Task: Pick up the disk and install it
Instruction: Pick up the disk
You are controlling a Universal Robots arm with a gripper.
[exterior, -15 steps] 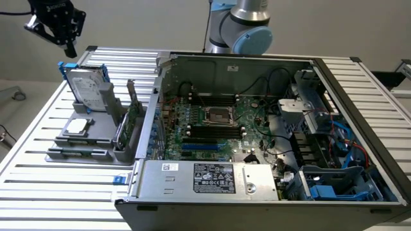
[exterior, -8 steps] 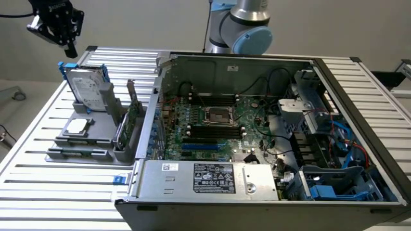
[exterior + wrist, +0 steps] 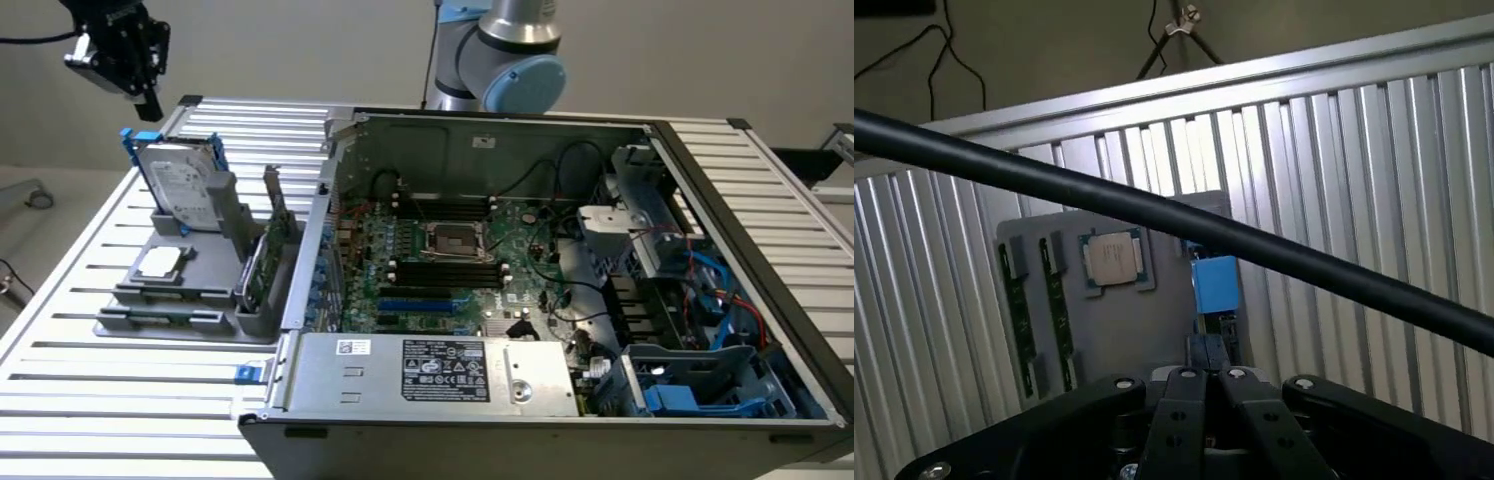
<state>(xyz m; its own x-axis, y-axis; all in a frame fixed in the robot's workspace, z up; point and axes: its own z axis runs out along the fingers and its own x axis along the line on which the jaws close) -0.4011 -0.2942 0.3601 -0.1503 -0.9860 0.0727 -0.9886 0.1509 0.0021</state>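
Note:
The disk point(image 3: 180, 185) stands upright in a grey holder point(image 3: 174, 300) on the exterior view's left, its silver face and white label framed by a blue bracket. My gripper point(image 3: 143, 103) hangs above and slightly behind it, apart from it, shut with nothing between its fingers. In the wrist view the closed fingers point(image 3: 1189, 395) point down at the blue bracket edge of the disk point(image 3: 1214, 285), with a gap still between them.
An open computer case point(image 3: 534, 140) with its motherboard fills the exterior view's middle; blue drive bays point(image 3: 707, 385) sit at its lower right. A processor chip point(image 3: 1116, 258) and green circuit card point(image 3: 276, 245) rest in the holder. A black cable point(image 3: 1154, 210) crosses the wrist view.

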